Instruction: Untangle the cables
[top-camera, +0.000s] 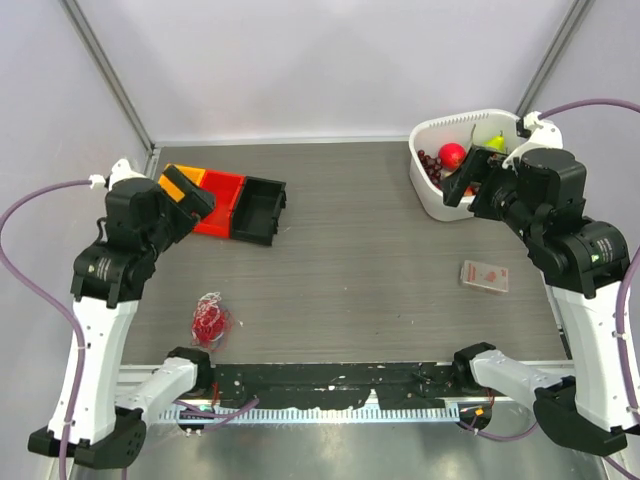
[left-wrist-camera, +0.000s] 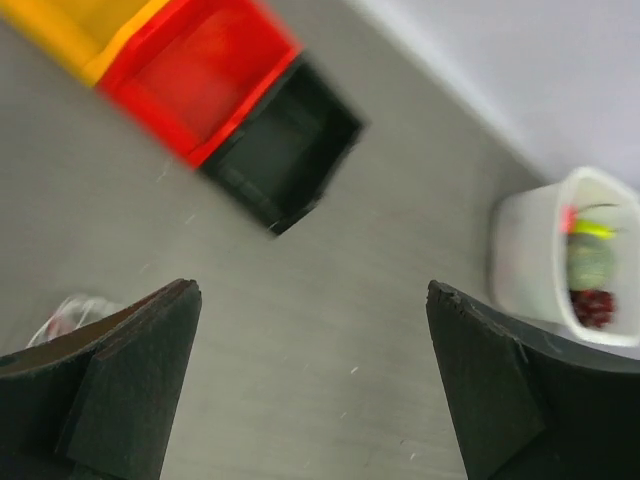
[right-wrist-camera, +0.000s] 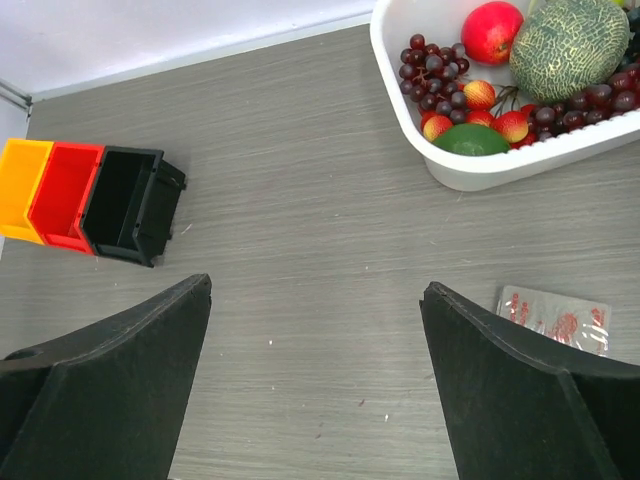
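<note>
- while the cables lie bunched at the tabletop's near edge, nothing grips them.
- left end effector hovers released, empty; right end effector likewise, apparently staging.

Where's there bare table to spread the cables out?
The widest bare patch is the middle, bordered by the bins, the white tub, the packet and the cables. Crowded: the far corners, at the bins and the tub.
</note>
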